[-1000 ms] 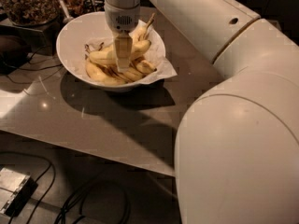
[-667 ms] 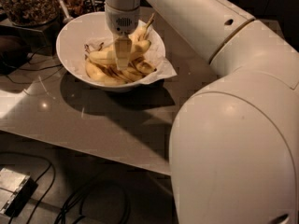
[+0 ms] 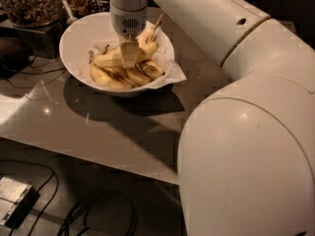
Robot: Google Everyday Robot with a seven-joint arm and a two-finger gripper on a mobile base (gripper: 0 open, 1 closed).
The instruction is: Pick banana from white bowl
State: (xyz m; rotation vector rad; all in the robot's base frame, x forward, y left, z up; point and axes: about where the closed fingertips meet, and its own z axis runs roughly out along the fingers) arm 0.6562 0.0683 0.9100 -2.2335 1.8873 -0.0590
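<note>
The white bowl (image 3: 70,39) stands at the back left of the table and holds several bananas on a white paper lining. The banana (image 3: 106,59), long and pale yellow, lies across the top of the pile, with its far end towards the right rim. My gripper (image 3: 129,54) reaches straight down into the bowl and sits at the middle of this banana, hiding that part of it. Shorter bananas with brown marks (image 3: 142,73) lie under and in front of it.
A dark glass jar of granola (image 3: 29,3) stands behind the bowl at the left. My arm's large white links (image 3: 246,151) fill the right side. The grey table top (image 3: 98,127) ends at a front edge, with cables (image 3: 93,213) and a small box (image 3: 14,198) on the floor below.
The gripper stays at the same spot in the bowl on the bananas. The arm's near link has shifted slightly to the left.
</note>
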